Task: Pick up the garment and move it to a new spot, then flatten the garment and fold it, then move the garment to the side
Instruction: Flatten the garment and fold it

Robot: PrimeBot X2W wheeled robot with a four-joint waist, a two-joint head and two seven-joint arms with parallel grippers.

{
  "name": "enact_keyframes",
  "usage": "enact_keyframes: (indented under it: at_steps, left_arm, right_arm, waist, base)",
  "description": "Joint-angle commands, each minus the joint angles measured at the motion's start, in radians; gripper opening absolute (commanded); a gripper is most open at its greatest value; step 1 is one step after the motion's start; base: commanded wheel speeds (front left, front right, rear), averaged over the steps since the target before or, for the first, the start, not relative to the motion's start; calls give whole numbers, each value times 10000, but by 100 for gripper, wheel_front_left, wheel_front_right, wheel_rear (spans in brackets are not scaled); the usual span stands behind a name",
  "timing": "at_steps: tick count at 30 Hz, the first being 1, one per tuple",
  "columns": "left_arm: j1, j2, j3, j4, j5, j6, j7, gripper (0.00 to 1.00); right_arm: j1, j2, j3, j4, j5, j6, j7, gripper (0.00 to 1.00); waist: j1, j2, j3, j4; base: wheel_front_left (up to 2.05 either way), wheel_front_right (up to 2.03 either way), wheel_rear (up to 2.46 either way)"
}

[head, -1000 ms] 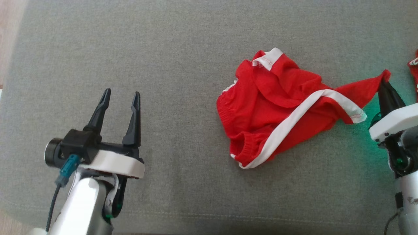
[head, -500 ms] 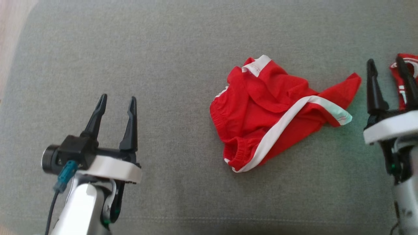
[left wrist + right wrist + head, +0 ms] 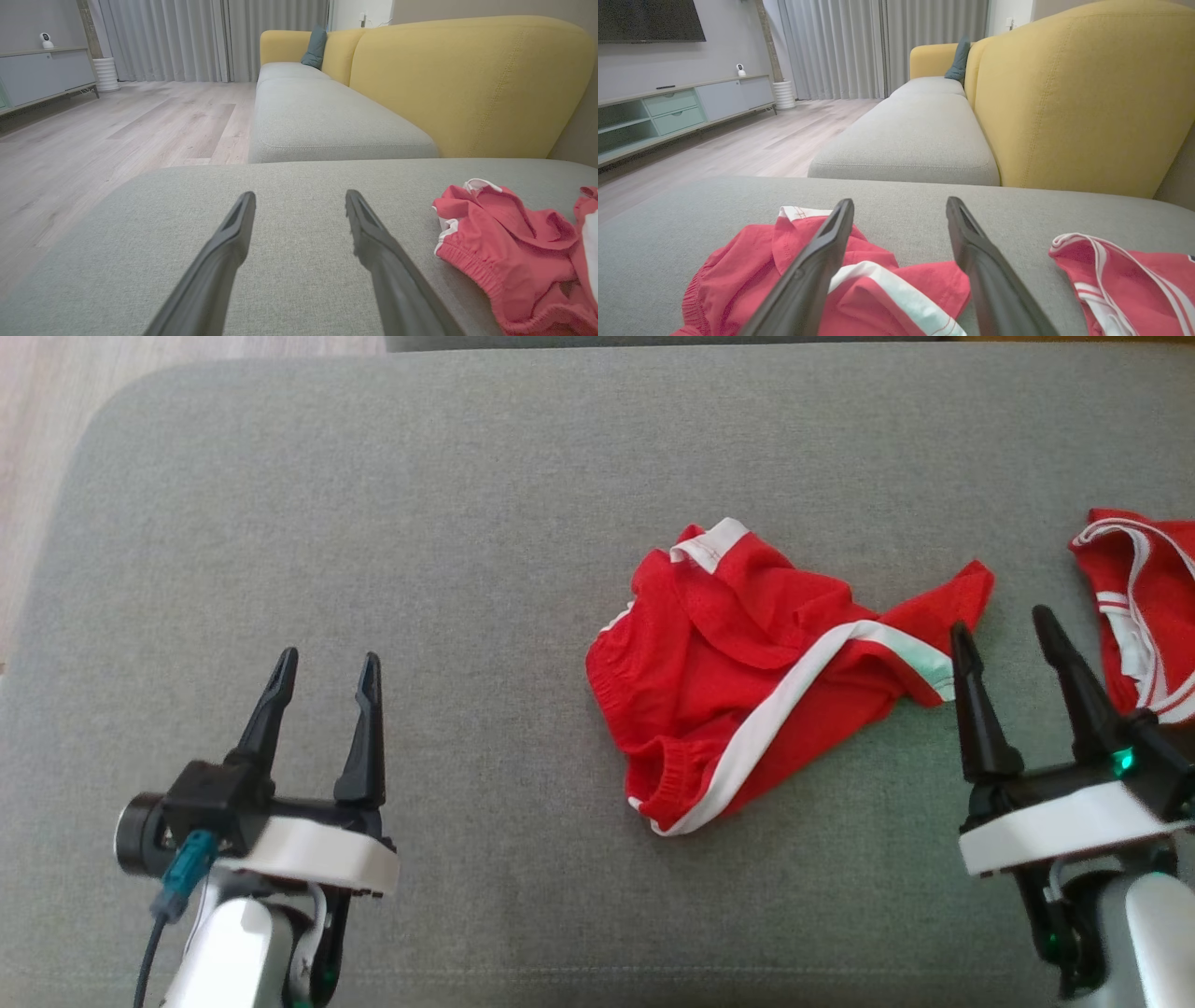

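The garment is a pair of red shorts with white side stripes, lying crumpled on the grey cushion. It also shows at the right of the left wrist view as the garment, and low in the right wrist view as the garment. My right gripper is open, just right of the shorts' loose corner and holding nothing; its own view has the gripper above the cloth. My left gripper is open and empty, well to the left of the shorts, seen as the gripper over bare cushion.
A second red garment with white trim lies at the right edge, beside my right gripper, and shows as the red garment. A yellow sofa back rises behind the cushion. Wooden floor lies past the cushion's left edge.
My right gripper let go of the shorts' corner, opened and drew back toward me. The corner dropped onto the cushion. The head camera tilted, shifting the whole picture.
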Motion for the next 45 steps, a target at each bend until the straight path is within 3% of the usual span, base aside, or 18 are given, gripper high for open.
enact_keyframes:
  at_steps: [1,20,23,29,32,38,44,45]
  left_arm:
    - [-166,151,404,-388,105,84,-91,100]
    - [-145,153,180,-527,178,55,-91,100]
    - [-209,121,-209,-579,192,-240,48,100]
    - [-261,-254,-1856,-701,-25,-1448,1094,100]
    - [-313,-343,-2737,-573,-229,-1834,1693,100]
    - [-610,-268,-3841,-240,-748,-2057,2458,100]
    - [-996,-232,-4043,258,-1215,-2089,2543,100]
    - [-1079,-222,-4064,369,-1315,-2093,2524,49]
  right_arm:
    - [-95,-8,224,-469,-54,-9,40,100]
    - [82,96,256,-742,79,-9,269,100]
    - [83,101,247,-751,84,-9,280,100]
    - [135,166,175,-801,105,-9,309,100]
    - [95,200,222,-805,109,-9,316,100]
    - [25,247,332,-777,147,-9,318,100]
    - [12,293,400,-725,180,-9,306,100]
    - [18,306,396,-713,186,-9,306,100]
  waist:
    - [0,0,-7,-12]
    - [0,0,-5,12]
    - [0,0,21,17]
    - [0,0,170,10]
    - [0,0,272,-72]
    - [0,0,454,-352]
    - [0,0,557,-613]
    - [0,0,567,-663]
  base:
    - [0,0,0]
    - [0,0,0]
    - [0,0,0]
    - [0,0,0]
    - [0,0,0]
    - [0,0,0]
    - [0,0,0]
    - [0,0,0]
